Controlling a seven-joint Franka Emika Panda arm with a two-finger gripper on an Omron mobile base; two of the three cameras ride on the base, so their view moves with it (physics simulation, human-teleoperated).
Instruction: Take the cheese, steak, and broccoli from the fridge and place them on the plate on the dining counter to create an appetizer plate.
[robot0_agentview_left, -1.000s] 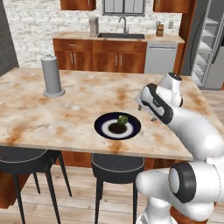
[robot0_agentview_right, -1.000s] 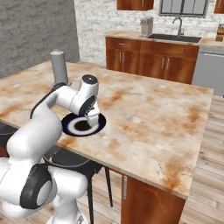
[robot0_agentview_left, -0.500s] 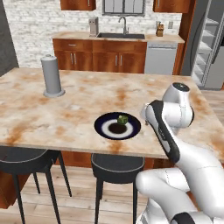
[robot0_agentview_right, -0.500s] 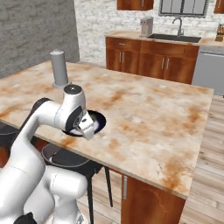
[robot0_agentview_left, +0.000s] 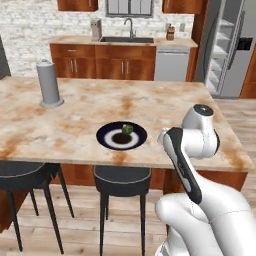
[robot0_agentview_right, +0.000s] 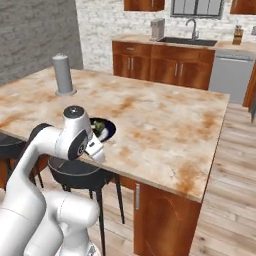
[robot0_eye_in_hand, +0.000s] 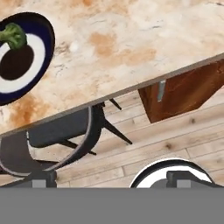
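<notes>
- A round dark plate (robot0_agentview_left: 121, 136) with a white ring lies on the beige marble dining counter (robot0_agentview_left: 100, 112), near the counter's front edge, above a black stool (robot0_agentview_left: 122, 176).
- A small green broccoli (robot0_agentview_left: 127, 129) floret sits on the plate, on the white ring at the side toward the sink (robot0_agentview_left: 127, 39). In the hand view the broccoli (robot0_eye_in_hand: 13, 36) lies at the plate's (robot0_eye_in_hand: 24, 57) upper edge.
- The white arm (robot0_agentview_left: 192, 145) is folded close to the counter's front edge, to the right of the plate as seen from the left base view.
- The gripper's finger tips show at the bottom left and bottom right of the hand view, wide apart.
- A grey cylinder (robot0_agentview_left: 49, 83) stands upright on the counter, well apart from the plate, toward the far left.
- The grey fridge (robot0_agentview_left: 228, 47) stands beyond the counter's far right corner, its door open onto white shelves.
</notes>
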